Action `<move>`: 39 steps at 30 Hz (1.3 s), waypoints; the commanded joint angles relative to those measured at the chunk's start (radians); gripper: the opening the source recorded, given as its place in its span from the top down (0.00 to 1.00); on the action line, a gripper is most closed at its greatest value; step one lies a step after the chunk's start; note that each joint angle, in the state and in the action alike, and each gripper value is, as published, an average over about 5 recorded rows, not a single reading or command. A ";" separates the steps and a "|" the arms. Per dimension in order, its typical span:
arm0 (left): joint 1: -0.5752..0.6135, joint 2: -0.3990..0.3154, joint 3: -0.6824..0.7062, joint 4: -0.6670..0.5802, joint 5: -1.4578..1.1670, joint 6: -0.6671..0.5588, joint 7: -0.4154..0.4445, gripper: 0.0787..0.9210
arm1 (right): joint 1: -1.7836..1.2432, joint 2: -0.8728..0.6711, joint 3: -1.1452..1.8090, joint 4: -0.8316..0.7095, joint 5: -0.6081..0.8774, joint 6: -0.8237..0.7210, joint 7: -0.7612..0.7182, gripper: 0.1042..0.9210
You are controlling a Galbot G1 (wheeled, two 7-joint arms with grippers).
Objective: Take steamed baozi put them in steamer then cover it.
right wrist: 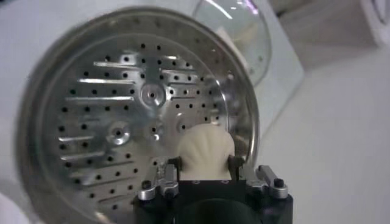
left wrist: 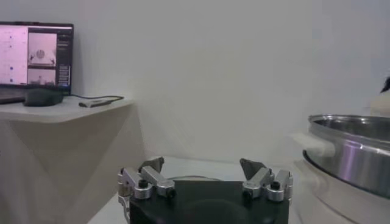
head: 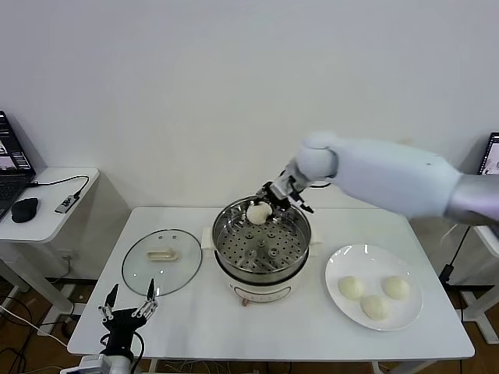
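A white table (head: 195, 319) stood before a plain white wall, with a side desk (head: 47, 206) at far left carrying a mouse (head: 25, 209) and a laptop (head: 9, 167). At the table's centre sat the steamer (head: 262, 251), its perforated tray bare except at the far rim. There one steamed baozi (head: 258, 213) lay between the fingers of the right gripper (head: 274, 198), which reached in from the right over the pot's far edge; the fingers (right wrist: 172, 170) stood narrow, set against the bun's two sides, with the bun low over the tray close to the pot wall. Three more baozi rested together on a white plate (head: 343, 265) near the table's right edge, apart from the steamer. The cover (head: 162, 261) lay flat left of the pot, just beside it, handle up. The left gripper (head: 129, 311) hung at the near left edge of the table, fingers spread wide and holding nothing, with one fingertip overlapping the cover's near edge in view.
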 commanded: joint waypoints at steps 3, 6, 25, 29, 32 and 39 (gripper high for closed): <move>-0.006 0.005 -0.002 0.005 -0.007 0.001 -0.002 0.12 | -0.055 0.111 -0.011 -0.151 -0.215 0.174 0.008 0.50; -0.009 0.005 -0.002 0.006 -0.008 0.002 -0.002 0.12 | -0.078 0.115 -0.002 -0.161 -0.247 0.192 0.013 0.50; -0.002 -0.007 0.000 -0.010 -0.005 0.004 -0.006 0.12 | -0.059 0.082 0.023 -0.120 -0.251 0.215 0.022 0.19; 0.003 -0.003 -0.002 -0.024 -0.005 0.008 -0.006 0.12 | 0.032 0.003 -0.008 0.006 -0.080 0.049 -0.045 0.13; 0.005 0.000 -0.004 -0.030 -0.004 0.010 -0.006 0.12 | 0.105 -0.097 -0.041 0.131 0.080 -0.172 -0.117 0.12; -0.002 0.005 0.001 -0.030 -0.002 0.028 -0.007 0.12 | 0.178 -0.353 -0.045 0.337 0.252 -0.499 -0.150 0.12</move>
